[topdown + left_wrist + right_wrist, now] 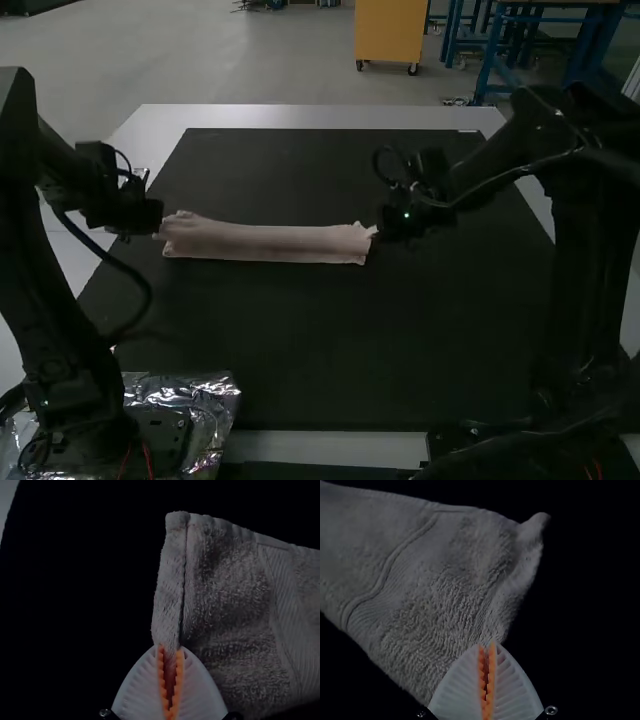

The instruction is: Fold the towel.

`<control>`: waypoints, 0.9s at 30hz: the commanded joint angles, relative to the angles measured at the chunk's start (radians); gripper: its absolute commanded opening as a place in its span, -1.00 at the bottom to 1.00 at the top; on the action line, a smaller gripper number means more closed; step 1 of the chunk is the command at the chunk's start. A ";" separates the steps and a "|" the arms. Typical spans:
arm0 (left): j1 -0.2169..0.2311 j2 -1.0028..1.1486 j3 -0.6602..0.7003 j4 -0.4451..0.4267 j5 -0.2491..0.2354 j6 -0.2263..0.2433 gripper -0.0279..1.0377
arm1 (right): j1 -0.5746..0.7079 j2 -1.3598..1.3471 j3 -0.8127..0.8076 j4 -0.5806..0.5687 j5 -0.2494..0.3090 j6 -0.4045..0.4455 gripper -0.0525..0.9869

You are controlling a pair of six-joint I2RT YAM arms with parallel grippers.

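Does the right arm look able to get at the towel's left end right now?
Probably not: the left claw grips that end of the towel, and the right claw is closed on the opposite end.

In the high view, the tips of the left pincer [152, 217] and the right pincer [386, 224] were lost in darkness at the ends of the towel [270, 243]. The towel's woven bands were too faint to be made out there, and its underside was hidden against the black mat [400, 340]. The left arm [45, 290], the right arm [590, 250] and the desk [320, 117] were cut off by the picture's edges, as was the foil sheet [218, 400], partly covered by the left arm's base. In both wrist views the towel was cut off, and the pinched cloth was partly hidden between pads [162, 680]; its layers could not be counted.
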 commanded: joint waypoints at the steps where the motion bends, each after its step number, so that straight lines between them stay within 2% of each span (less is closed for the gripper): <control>1: 0.025 -0.029 -0.047 0.026 -0.019 0.027 -0.91 | -0.001 -0.037 -0.027 0.013 0.015 0.007 -0.94; 2: 0.023 -0.029 -0.061 0.035 -0.014 0.027 -0.89 | -0.003 -0.037 -0.030 0.016 0.015 0.010 -0.88; 3: 0.025 -0.028 -0.070 0.037 -0.014 0.027 -0.72 | -0.004 -0.037 -0.030 0.016 0.015 0.015 -0.72; 4: 0.025 -0.029 -0.074 0.041 -0.006 0.026 -0.47 | -0.008 -0.039 -0.029 0.016 0.015 0.021 -0.45; 5: 0.026 -0.029 -0.074 0.041 0.003 0.021 -0.12 | -0.008 -0.039 -0.027 0.015 0.015 0.028 -0.12; 6: 0.026 -0.029 -0.071 0.041 0.004 0.018 0.38 | -0.008 -0.042 -0.024 0.016 0.017 0.027 0.22; 7: 0.028 -0.029 -0.067 0.041 0.004 0.018 0.86 | -0.006 -0.047 -0.018 0.015 0.017 0.027 0.45; 9: 0.030 -0.035 -0.051 0.040 0.004 0.012 0.90 | -0.004 -0.057 -0.007 0.013 0.017 0.027 0.82; 10: 0.030 -0.038 -0.044 0.040 0.004 0.009 0.90 | -0.003 -0.062 -0.003 0.013 0.017 0.028 0.86; 19: 0.059 -0.063 0.015 0.038 0.007 -0.048 0.88 | 0.032 -0.065 0.005 0.021 0.020 0.033 0.86; 27: 0.063 -0.063 0.021 0.024 0.009 -0.054 0.88 | 0.057 -0.019 0.003 0.047 0.041 0.031 0.86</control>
